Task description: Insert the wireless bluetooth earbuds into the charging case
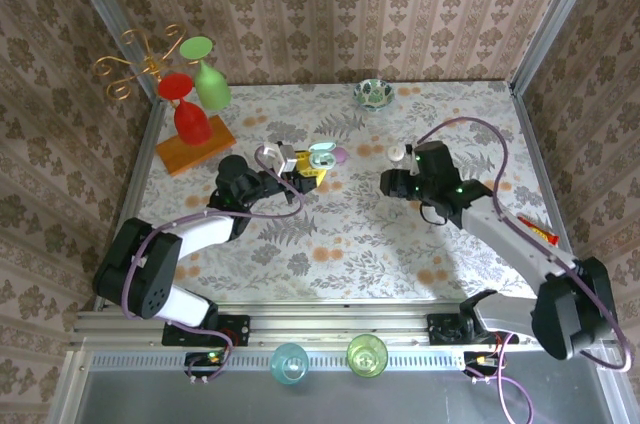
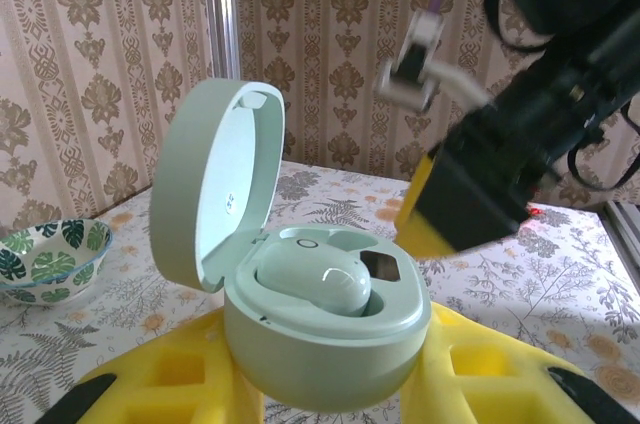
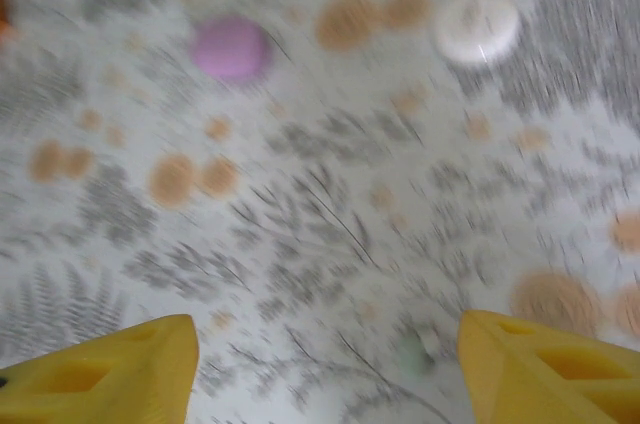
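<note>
Left of bench centre, the left pincer (image 1: 316,164) was clamped on the charging case (image 1: 322,154), with a yellow finger (image 2: 150,394) on each side of its mint-green base. The lid was hinged up and open. One earbud (image 2: 318,280), pale green and glossy, sat in a well of the case, beside a small dark window in the deck. The case base was held well clear of the bench.

Top view: a lilac pebble-shaped item (image 1: 340,155) lay on the bench just right of the case; the two were not in contact. A white pebble-shaped item (image 1: 397,153) lay further right, apart from the lilac one.

The right pincer (image 1: 390,182) was right of centre, just nearside of the white item and pointing toward the left arm. Its yellow fingertips (image 3: 100,374) stood apart, with patterned bench showing between them. The right wrist view was motion-blurred: the lilac item (image 3: 230,47) showed upper left and the white item (image 3: 478,24) upper right. A small pale-green smudge (image 3: 413,354) lay on the bench close to the right-hand fingertip, too blurred to identify.

Surroundings:
- A leaf-patterned bowl (image 1: 373,93) stood at the far edge of the bench.
- A red glass (image 1: 190,112) and a green glass (image 1: 208,76) were at the far left corner by a wooden block (image 1: 196,149) and a gold wire rack (image 1: 130,66).
- A teal cup (image 1: 290,362) and a green cup (image 1: 367,354) stood at the near rail
</note>
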`<state>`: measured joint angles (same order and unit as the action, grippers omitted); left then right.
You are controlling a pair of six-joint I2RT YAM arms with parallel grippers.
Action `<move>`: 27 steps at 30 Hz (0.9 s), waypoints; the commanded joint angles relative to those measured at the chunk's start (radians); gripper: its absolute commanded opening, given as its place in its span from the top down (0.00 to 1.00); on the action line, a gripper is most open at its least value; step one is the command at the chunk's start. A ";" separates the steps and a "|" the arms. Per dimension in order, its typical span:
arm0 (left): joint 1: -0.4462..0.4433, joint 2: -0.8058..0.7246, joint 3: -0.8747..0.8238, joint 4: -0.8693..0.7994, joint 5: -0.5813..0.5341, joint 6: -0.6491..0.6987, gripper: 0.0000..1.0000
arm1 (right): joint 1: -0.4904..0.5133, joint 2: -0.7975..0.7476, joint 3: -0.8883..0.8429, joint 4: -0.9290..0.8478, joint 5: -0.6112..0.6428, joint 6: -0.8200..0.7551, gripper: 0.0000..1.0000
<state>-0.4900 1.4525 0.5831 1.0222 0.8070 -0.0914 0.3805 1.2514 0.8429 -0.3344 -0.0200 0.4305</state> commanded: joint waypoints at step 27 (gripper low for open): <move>0.001 -0.045 -0.032 -0.018 -0.006 0.037 0.74 | -0.008 0.465 0.148 -0.135 -0.166 -0.039 0.35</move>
<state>-0.4900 1.4239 0.5507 0.9970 0.7994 -0.0807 0.3763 1.7599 1.0306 -0.4347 -0.1513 0.3920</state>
